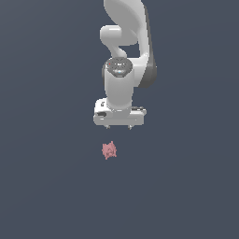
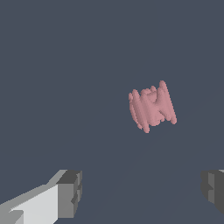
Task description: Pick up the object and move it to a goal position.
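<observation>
no readable text, labels or numbers anywhere.

Pink knobbly object (image 1: 109, 150) (image 2: 152, 107) — small, ridged lump, alone on dark ground

**White arm above a small pink lump**

The white arm (image 1: 125, 56) reaches down from the top of the exterior view, ending in a broad white gripper (image 1: 119, 127) whose two short dark fingertips point downward, set wide apart with nothing between them. Below it, apart from the fingertips and slightly toward the exterior view's left, lies the object (image 1: 109, 150), a tiny pink knobbly lump, on a plain dark blue-grey surface (image 1: 46, 186).
</observation>
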Robot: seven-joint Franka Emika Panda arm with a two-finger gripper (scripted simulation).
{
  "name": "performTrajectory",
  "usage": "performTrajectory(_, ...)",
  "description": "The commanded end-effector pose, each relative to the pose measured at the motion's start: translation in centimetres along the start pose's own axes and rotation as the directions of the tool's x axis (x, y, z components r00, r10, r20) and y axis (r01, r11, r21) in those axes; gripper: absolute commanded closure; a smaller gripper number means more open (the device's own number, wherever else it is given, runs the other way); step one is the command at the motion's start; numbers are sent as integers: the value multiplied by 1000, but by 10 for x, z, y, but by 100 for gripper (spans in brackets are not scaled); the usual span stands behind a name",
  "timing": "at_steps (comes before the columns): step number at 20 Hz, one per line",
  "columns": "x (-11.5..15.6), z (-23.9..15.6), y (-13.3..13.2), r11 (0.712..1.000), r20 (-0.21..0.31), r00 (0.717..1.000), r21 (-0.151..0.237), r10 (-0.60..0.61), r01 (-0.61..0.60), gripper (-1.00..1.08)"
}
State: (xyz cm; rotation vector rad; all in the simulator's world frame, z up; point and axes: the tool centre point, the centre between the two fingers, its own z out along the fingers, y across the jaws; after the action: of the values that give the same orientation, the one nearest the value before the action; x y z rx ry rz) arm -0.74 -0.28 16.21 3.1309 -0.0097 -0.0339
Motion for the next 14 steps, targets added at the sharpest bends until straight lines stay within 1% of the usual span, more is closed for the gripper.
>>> performTrajectory(1, 0, 0, 0, 1000, 0, 1000, 0, 0, 0, -92)
performTrajectory(4, 2, -4, -1, 1000, -8, 1000, -3, -3, 3, -92)
performTrajectory(9, 10, -21, -4, 1000, -40, 999, -12, -8, 8, -92)
performTrajectory(14, 10, -22, -4, 1000, -41, 999, -12, -8, 7, -92)
